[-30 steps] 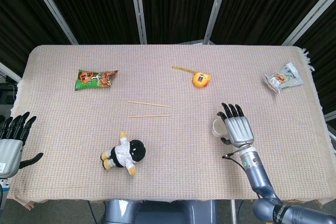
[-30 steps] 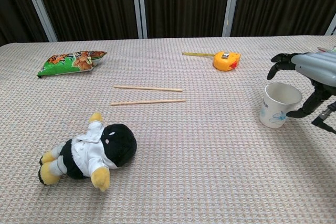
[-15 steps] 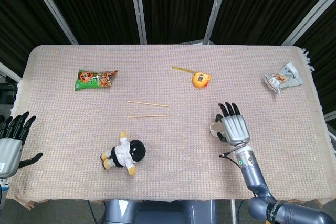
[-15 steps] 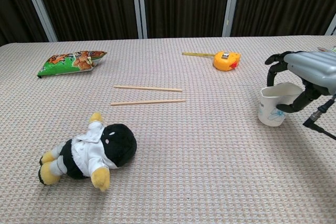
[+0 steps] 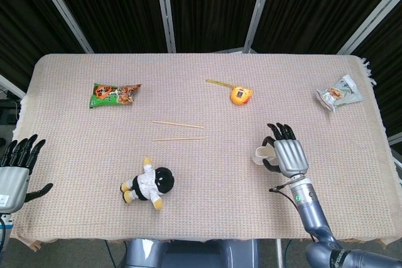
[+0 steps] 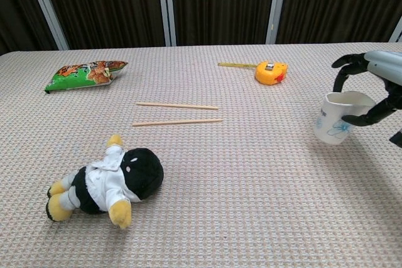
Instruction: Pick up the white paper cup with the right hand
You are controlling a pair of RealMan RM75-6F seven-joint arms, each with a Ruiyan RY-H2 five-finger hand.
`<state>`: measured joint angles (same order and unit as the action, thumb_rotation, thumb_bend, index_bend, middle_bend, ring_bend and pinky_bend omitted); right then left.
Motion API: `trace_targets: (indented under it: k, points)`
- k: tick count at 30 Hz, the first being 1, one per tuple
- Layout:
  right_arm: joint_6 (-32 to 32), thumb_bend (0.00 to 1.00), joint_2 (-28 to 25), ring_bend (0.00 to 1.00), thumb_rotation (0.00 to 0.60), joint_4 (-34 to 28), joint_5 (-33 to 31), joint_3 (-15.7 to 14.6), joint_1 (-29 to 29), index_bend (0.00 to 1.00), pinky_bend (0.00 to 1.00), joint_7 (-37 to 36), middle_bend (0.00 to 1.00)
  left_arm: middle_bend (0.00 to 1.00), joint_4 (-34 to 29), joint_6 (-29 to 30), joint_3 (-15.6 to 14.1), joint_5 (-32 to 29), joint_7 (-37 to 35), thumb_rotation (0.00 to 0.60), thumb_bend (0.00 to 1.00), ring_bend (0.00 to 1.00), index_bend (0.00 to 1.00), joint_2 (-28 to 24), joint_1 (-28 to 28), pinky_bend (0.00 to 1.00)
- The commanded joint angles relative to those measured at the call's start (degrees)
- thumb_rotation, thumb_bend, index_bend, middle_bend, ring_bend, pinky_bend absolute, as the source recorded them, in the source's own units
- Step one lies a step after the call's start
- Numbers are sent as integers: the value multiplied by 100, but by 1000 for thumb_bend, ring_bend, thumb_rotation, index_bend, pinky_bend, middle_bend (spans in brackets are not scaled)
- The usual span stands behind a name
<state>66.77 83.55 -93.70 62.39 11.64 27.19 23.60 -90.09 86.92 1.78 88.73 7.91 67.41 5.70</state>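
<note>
The white paper cup with a faint blue print (image 6: 337, 119) is in my right hand (image 6: 377, 86), near the right side of the desk covered with a beige woven cloth (image 5: 207, 98). My dark fingers (image 6: 342, 70) curl over its rim from behind and my thumb presses on the near side, so the cup is clamped between them. In the chest view it is tilted, with the bottom pointing away from my palm, and it looks to be lifted a little off the cloth, though I cannot be fully sure of the gap under it. I judge the tilt comes from holding it high, near the rim; the soft paper wall may bend there, so I should not squeeze harder. My left hand (image 5: 16, 171) hangs at the left edge of the desk with its fingers apart and holds nothing, because this task does not need it. The other things lie well apart from the cup: the orange tape measure with a yellow strip pulled out (image 5: 240, 95), the two thin wooden chopsticks (image 5: 178, 131), the black and white plush doll with yellow feet (image 5: 147, 184), the green snack bag (image 5: 114, 94) and the small pale snack packet (image 5: 340, 92). None of them stands in the way of lifting straight up.
</note>
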Motion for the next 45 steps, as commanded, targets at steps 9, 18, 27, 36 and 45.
trace_targets:
  k: [9,18,27,36,45]
  points:
    - [-227,237,339,0,600,1039,-613,66,26,440,0,-125,35,0,-22,-73,32,-123,94,600,28,0,0,8,13,0]
    - [-5,225,411,0,600,1286,-989,116,38,242,0,376,0,0,-59,-63,29,-124,138,600,26,0,0,3,7,0]
    - [501,220,632,0,600,1262,-1216,57,23,116,0,1176,0,0,-73,-58,47,-165,194,600,25,0,0,28,3,0]
    - [430,218,928,0,600,1695,-1099,-72,70,179,0,1280,0,0,-89,-62,24,-147,235,600,25,0,0,40,-3,0]
    - [288,217,1160,0,600,2197,-941,-78,57,216,0,956,0,0,-99,-118,47,-208,213,600,25,0,0,56,19,0]
